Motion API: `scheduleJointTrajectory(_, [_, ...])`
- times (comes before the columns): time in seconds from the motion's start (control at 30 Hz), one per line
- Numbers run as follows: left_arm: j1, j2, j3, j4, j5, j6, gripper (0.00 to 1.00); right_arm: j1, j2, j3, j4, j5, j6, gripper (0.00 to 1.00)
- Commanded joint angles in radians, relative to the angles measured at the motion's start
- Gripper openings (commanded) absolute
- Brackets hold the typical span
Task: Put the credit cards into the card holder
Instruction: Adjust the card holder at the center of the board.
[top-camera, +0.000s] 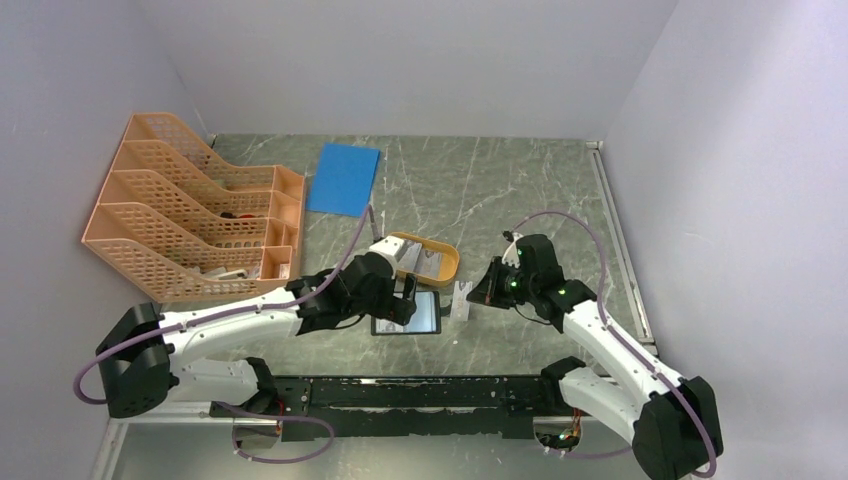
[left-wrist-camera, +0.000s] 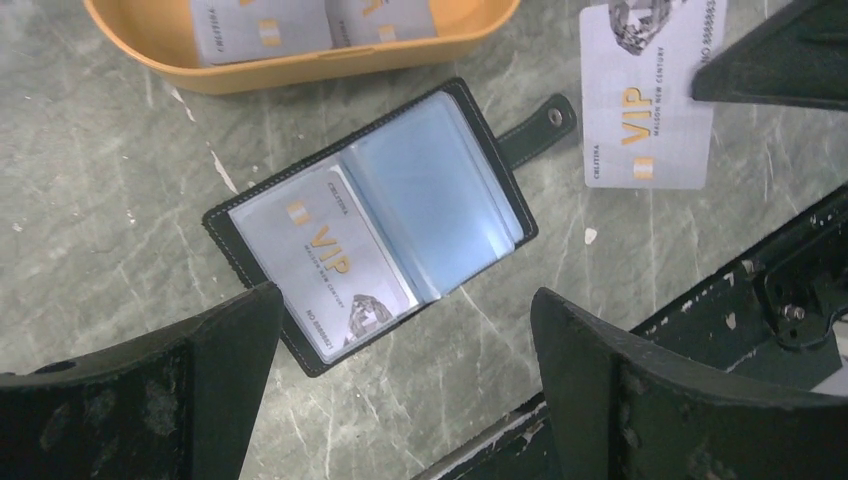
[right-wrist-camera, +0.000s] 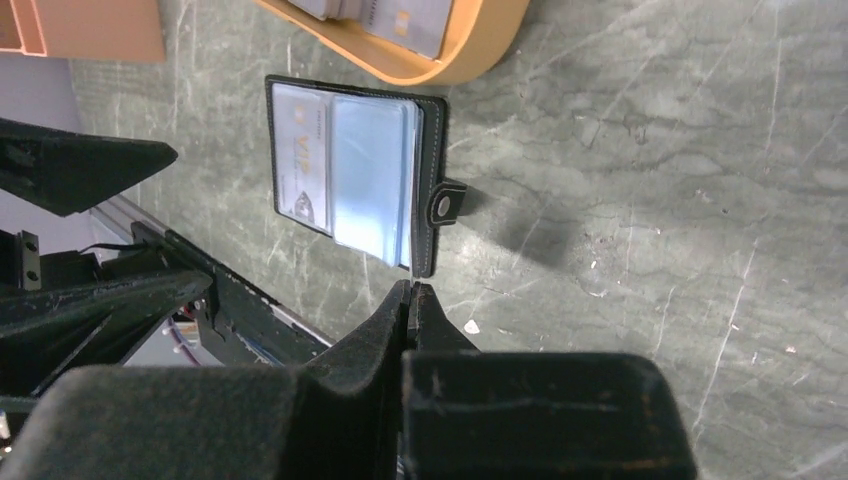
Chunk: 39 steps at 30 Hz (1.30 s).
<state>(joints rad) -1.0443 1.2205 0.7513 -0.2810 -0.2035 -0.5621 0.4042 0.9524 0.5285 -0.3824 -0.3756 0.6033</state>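
The black card holder lies open on the table, with one silvery VIP card in its left pocket. It also shows in the top view and the right wrist view. My left gripper is open and empty, hovering well above the holder. My right gripper is shut on a credit card, held on edge just right of the holder. More cards lie in the orange oval dish behind the holder.
An orange file organiser stands at the far left. A large blue sheet lies at the back. The black base rail runs along the near table edge, close to the holder. Grey walls enclose the table.
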Motion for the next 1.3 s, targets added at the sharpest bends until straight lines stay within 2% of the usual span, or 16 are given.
scheduleJointTrajectory(0.0, [-0.005, -0.029, 0.022, 0.069, -0.108, -0.031, 0.98, 0.008, -0.040, 0.020, 0.030, 0.021, -0.062, 0.00])
scheduleJointTrajectory(0.1, [-0.003, -0.057, -0.036, 0.156, -0.135, -0.049, 0.98, 0.020, -0.063, 0.017, 0.023, 0.028, -0.068, 0.00])
scheduleJointTrajectory(0.17, [0.010, -0.060, -0.042, 0.184, -0.099, -0.053, 0.98, 0.020, -0.081, 0.016, 0.022, 0.034, -0.062, 0.00])
scheduleJointTrajectory(0.3, [0.018, 0.012, 0.035, 0.132, 0.024, 0.030, 0.97, 0.020, -0.101, 0.043, -0.004, 0.059, -0.064, 0.00])
scheduleJointTrajectory(0.43, [0.018, 0.086, 0.073, 0.091, 0.050, 0.062, 0.91, 0.022, -0.118, 0.061, -0.024, 0.080, -0.064, 0.00])
scheduleJointTrajectory(0.57, [0.013, 0.097, 0.046, 0.122, 0.087, 0.067, 0.88, 0.021, -0.121, 0.074, -0.046, 0.103, -0.081, 0.00])
scheduleJointTrajectory(0.97, [0.000, 0.224, 0.065, 0.102, 0.030, 0.062, 0.72, 0.021, -0.138, 0.074, -0.046, 0.107, -0.063, 0.00])
scheduleJointTrajectory(1.27, [-0.048, 0.363, 0.122, 0.108, 0.006, 0.062, 0.66, 0.022, -0.134, 0.049, -0.026, 0.074, -0.047, 0.00])
